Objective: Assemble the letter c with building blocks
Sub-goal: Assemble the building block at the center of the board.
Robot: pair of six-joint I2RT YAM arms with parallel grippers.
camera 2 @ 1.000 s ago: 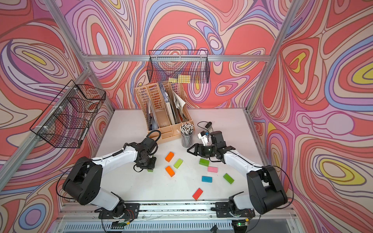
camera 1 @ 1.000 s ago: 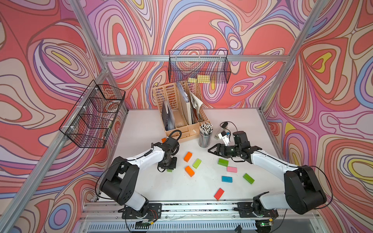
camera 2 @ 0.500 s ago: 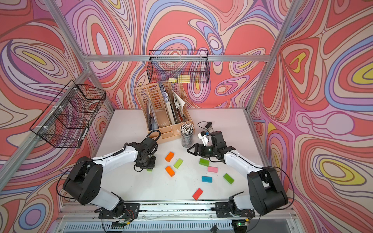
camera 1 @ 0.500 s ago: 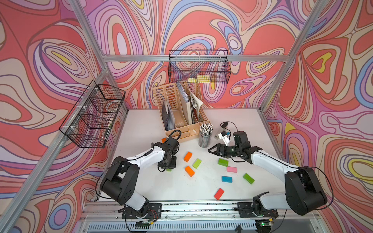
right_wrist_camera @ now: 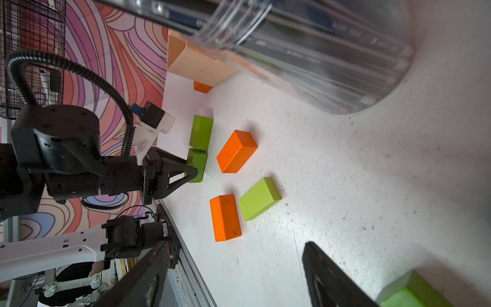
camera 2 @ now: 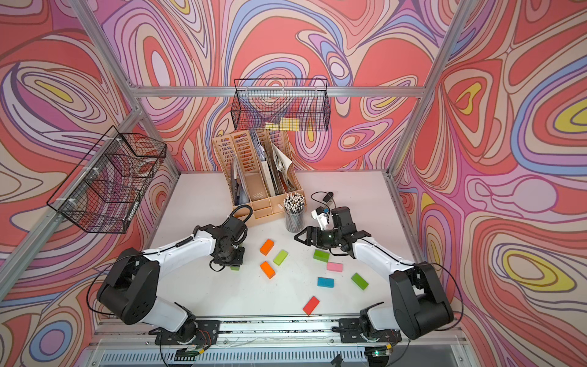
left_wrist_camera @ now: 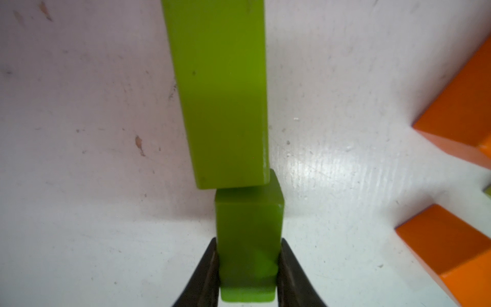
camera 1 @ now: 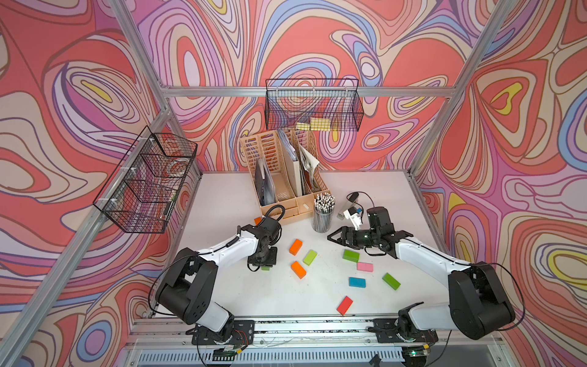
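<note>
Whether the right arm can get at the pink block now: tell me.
Probably yes. The right arm's fingers are open and empty, and the pink block lies flat and uncovered close by; the arm would have to draw back slightly.

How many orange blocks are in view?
3. One orange block and a second lie mid-table beside the light green block; the third sits by the desk organizer's corner, behind the left arm. Others may be hidden.

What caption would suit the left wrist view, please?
Left gripper clamps the near green block, its end touching the far green block.
</note>
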